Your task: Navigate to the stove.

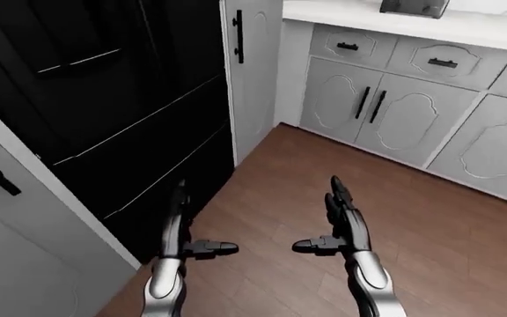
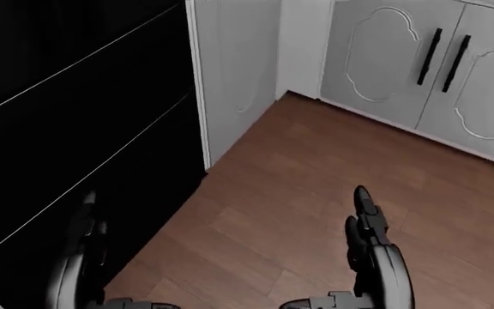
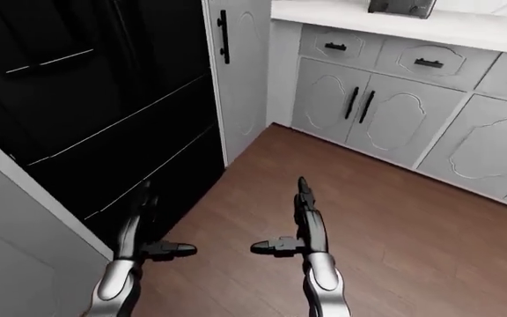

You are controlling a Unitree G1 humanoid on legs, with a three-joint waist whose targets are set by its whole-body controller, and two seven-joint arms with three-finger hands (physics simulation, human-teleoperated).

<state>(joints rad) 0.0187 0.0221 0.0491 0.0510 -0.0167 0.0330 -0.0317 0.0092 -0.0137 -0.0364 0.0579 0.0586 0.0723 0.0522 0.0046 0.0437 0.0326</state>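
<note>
Navigation looks unfinished: no stove shows in any view, only a black fridge [image 1: 104,112], grey cabinets [image 1: 386,112] under a white worktop [image 1: 465,26], wood floor [image 1: 394,218], and left hand [image 1: 181,228] and right hand [image 1: 340,218], fingers apart, empty.

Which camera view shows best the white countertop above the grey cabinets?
The left-eye view shows it best: the white countertop runs along the top right, above the drawers, with a dark object on it. The right-eye view shows nearly the same strip. The head view looks lower and shows the fridge, cabinet doors, floor and both hands, but no countertop.
</note>
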